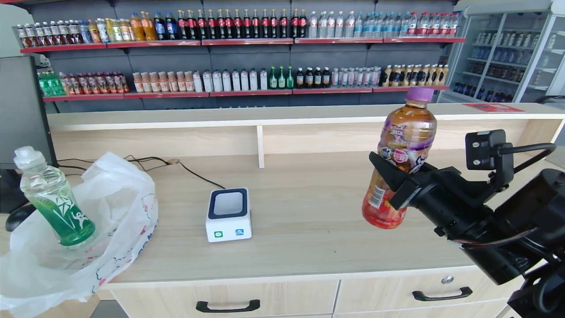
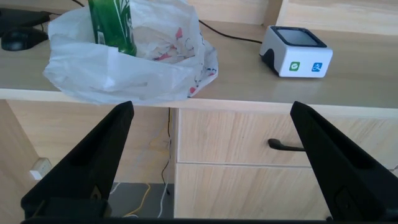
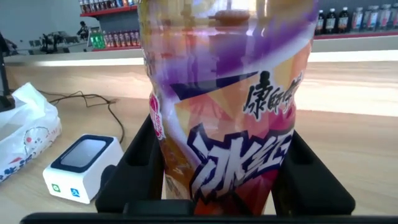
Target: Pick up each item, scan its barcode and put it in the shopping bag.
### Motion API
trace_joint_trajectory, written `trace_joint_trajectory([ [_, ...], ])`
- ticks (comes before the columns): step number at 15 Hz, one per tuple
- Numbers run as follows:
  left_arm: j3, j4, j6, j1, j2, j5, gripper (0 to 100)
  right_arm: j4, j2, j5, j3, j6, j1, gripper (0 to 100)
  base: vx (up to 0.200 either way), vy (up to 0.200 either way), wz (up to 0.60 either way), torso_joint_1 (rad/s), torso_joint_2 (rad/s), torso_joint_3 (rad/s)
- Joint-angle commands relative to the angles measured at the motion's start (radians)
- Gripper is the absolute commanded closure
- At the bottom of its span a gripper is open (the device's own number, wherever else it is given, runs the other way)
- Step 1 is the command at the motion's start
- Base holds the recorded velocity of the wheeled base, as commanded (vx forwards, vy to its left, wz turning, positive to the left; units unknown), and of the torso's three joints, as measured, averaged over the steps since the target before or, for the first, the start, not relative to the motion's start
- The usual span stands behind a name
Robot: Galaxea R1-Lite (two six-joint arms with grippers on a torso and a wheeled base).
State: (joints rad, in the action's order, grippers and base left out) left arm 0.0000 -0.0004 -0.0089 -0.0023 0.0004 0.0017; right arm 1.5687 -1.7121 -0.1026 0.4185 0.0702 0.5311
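Step in hand: scanning, by my judgement. One drink is lifted and has not yet reached the reader.
Right tool (image 1: 393,185): clenched around the lower half of an amber tea bottle with a purple cap and a purple and orange wrapper (image 1: 408,128).
Where the tea bottle is: in the air above the pale wooden desk (image 1: 309,212), leaning a little, cap uppermost, well apart from the reader on its right-hand side.
Reader: a small white box scanner with a dark-framed glass top (image 1: 228,214), sitting on the desk with its window facing up.
Left tool (image 2: 211,168): released, fingers spread wide, grasping nothing, low in front of the desk's drawer fronts.
Bag: a crumpled white plastic shopping bag (image 1: 119,198) at the desk's left end.
Already bagged: a clear bottle with a green label (image 1: 55,198), standing tilted inside the bag.
Next move calls for: carrying the tea bottle across to the reader and turning its barcode down toward the glass.
Labels: large white characters on the purple wrapper; a white printed panel (image 1: 376,196) low on the bottle, probably the barcode. Two small coloured icons on the reader's front.
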Motion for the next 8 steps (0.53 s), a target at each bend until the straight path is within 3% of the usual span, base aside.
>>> trace_joint_trajectory([
  [1,0.000,-0.001,0.000,0.001,0.000,0.000,0,0.002,-0.004,-0.002,0.006,-0.001,-0.002,100,0.000,0.200,0.00,0.007,0.00,-0.002],
  [8,0.000,-0.001,0.000,0.001,0.000,0.000,0,0.002,-0.003,-0.002,0.000,0.000,-0.002,100,0.000,0.200,0.00,-0.001,0.01,0.003],
])
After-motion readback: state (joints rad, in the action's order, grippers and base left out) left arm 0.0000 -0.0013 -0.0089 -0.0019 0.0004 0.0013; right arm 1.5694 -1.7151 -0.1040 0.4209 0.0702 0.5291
